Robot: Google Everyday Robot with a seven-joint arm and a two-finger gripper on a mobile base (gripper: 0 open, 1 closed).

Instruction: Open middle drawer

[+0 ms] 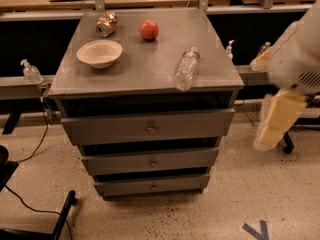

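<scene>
The grey metal cabinet [145, 69] stands in the middle of the camera view with three drawers. The middle drawer [120, 162] has a wide flat front and a small round centre knob [153, 162], and its front sits flush in line with the others. My gripper [276, 124], a cream-coloured part hanging from the white arm [300, 59], is at the right of the cabinet, level with the top drawer [110, 129]. It is apart from the cabinet and touches nothing.
On the cabinet top are a white bowl [99, 53], a tipped can [106, 24], a red apple [149, 30] and a lying plastic bottle [186, 69]. The lowest drawer [125, 187] is below. A cable [30, 204] and a chair base [62, 211] lie at the lower left.
</scene>
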